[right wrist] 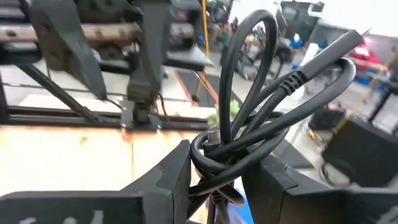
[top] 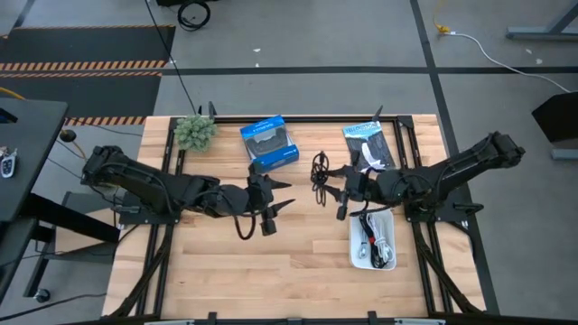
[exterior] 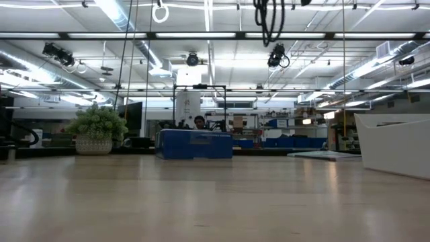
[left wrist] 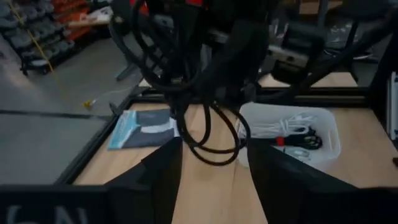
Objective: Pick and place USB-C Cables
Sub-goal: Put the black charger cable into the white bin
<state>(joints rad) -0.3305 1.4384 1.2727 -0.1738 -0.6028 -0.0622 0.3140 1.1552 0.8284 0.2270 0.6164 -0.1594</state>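
The dark black-brown cable loop (top: 319, 171) is up in the air over the table's middle, in my right gripper (top: 331, 187), which is shut on it. In the low view only its loops (exterior: 269, 20) dip in from the top. The left wrist view shows the loop (left wrist: 211, 134) hanging under the right gripper. My left gripper (top: 287, 195) is open and empty, facing the cable from the left at a short distance. A white cable (top: 384, 244) and a black one with a red tie (top: 366, 226) lie in the white tray (top: 354, 257). I cannot make out the silvery-grey cable. My right gripper pinches the dark cable bundle at its wound, tied part (right wrist: 214, 158) between the two fingers (right wrist: 171, 177). The fingers come about level from the table's right side. The cable is lifted clear of the table, its free loops (right wrist: 249, 74) reaching out past the fingertips.
A blue box (top: 269, 142) and a small potted plant (top: 194, 131) stand at the far edge. A black-and-white flat packet (top: 368, 144) lies far right, beside the right arm. The white tray sits on the near right. Bare wood spreads across the near middle (top: 271, 271).
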